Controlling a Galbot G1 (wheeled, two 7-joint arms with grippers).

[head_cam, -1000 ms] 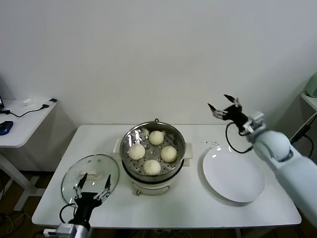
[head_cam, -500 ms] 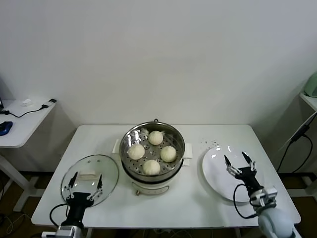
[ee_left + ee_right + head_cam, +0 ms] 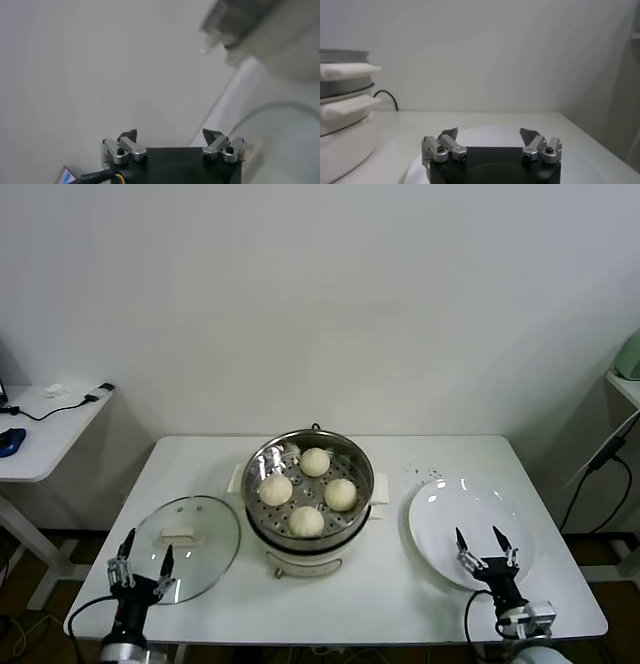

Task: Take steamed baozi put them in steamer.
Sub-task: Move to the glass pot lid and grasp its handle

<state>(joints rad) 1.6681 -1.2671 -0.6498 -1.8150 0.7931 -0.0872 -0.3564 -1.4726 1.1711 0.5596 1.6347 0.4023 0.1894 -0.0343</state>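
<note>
Fingers on both my grippers are spread apart with nothing between them. My right gripper [image 3: 484, 545] sits low at the near edge of the table [image 3: 400, 594], its tips over the near rim of the flat white plate [image 3: 470, 529]; in the right wrist view [image 3: 489, 135] the plate's pale surface lies just ahead of the tips. My left gripper [image 3: 141, 557] hovers well above the near left corner of the table, just beside the glass lid [image 3: 183, 546], which lies flat with its white handle up; the left wrist view [image 3: 170, 135] is too blurred for me to make out much beyond the spread tips. All four steamed baozi [image 3: 307, 491] rest on the perforated tray inside the steamer [image 3: 309, 534], which stands mid-table between lid and plate. Its stacked white side shows in the right wrist view [image 3: 342, 105].
</note>
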